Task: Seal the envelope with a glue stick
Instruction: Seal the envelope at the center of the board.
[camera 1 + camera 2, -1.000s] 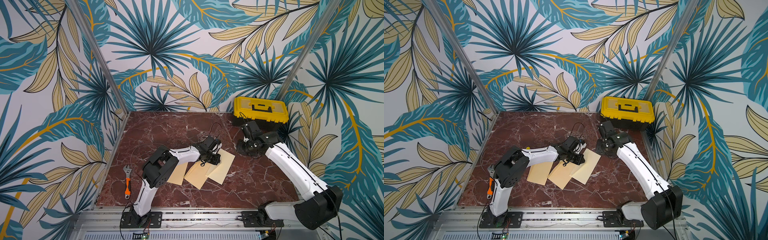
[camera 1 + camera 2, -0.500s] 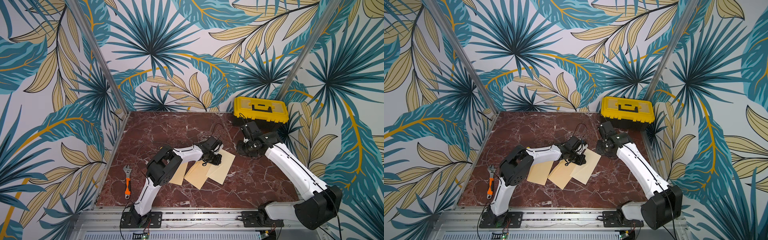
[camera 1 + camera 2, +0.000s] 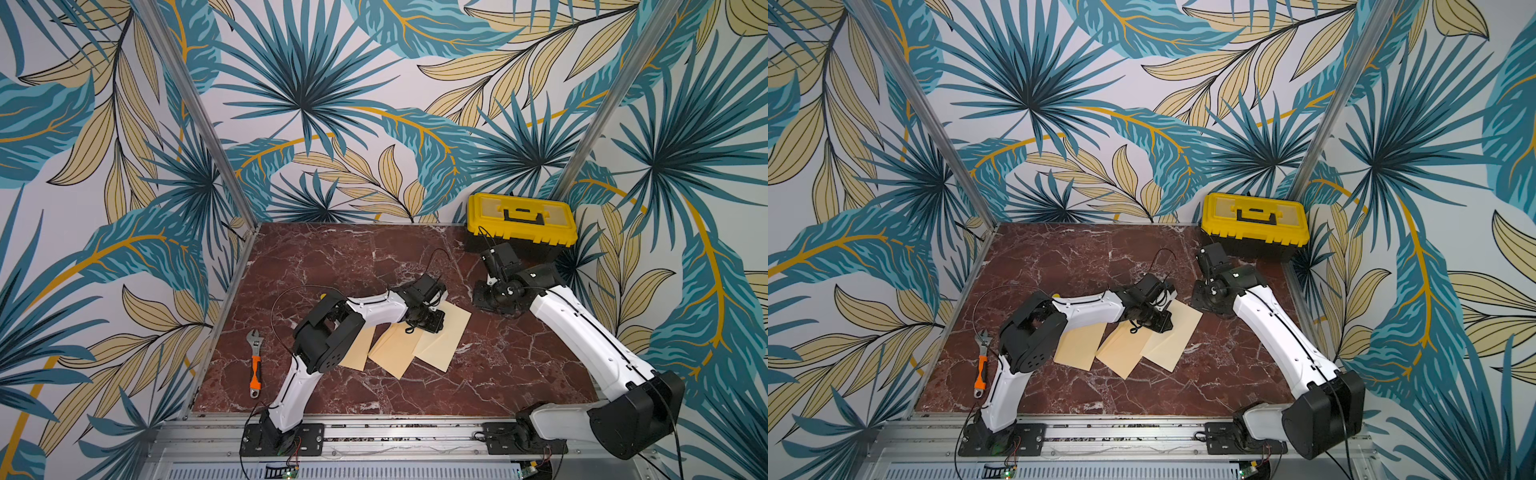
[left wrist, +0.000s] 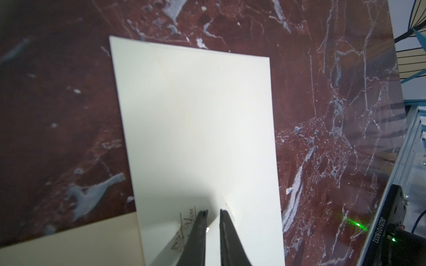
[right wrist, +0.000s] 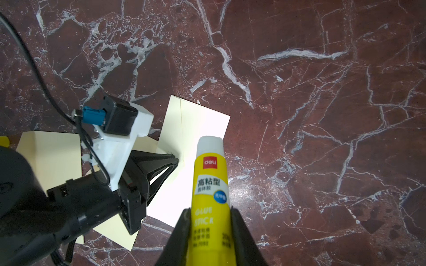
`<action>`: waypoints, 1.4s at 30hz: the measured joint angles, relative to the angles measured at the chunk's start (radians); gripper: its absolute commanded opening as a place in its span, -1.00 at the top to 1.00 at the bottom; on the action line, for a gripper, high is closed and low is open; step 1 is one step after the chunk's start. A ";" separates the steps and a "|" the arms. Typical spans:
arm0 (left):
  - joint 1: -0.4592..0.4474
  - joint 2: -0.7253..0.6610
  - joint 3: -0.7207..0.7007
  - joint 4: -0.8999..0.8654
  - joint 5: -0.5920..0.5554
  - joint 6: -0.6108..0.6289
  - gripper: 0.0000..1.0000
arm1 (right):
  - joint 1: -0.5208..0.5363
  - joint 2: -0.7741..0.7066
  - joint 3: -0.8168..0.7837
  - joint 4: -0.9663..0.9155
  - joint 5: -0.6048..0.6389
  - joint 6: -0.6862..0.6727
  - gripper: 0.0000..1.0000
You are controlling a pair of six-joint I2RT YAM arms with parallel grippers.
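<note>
Over by the left edge of the tabletop [image 3: 332,257], an orange-handled wrench [image 3: 255,360] lies on its own, well apart from the action. Moving in, three cream envelopes sit fanned and overlapping at the middle: the left envelope [image 3: 355,351], the middle envelope [image 3: 395,353] and the right envelope [image 3: 446,338].

The left arm reaches across them and its left tool [image 4: 212,213] is down on the right envelope's middle. The fingers [image 4: 200,230] stand a narrow slit apart with paper at the tips. I cannot tell whether that paper is pinched or merely touched.

Further right, the right tool [image 5: 210,211] is clenched hard around the glue stick [image 5: 211,184], gripping the yellow body low down. The cap is off and the white glue end is exposed. It hangs just beside the right envelope's right edge, between that envelope and the far right corner. A yellow toolbox [image 3: 521,222] sits in that corner.
</note>
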 measured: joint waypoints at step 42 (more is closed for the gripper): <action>-0.115 0.026 0.196 -0.304 -0.251 0.132 0.63 | -0.128 -0.082 0.000 -0.087 0.055 -0.003 1.00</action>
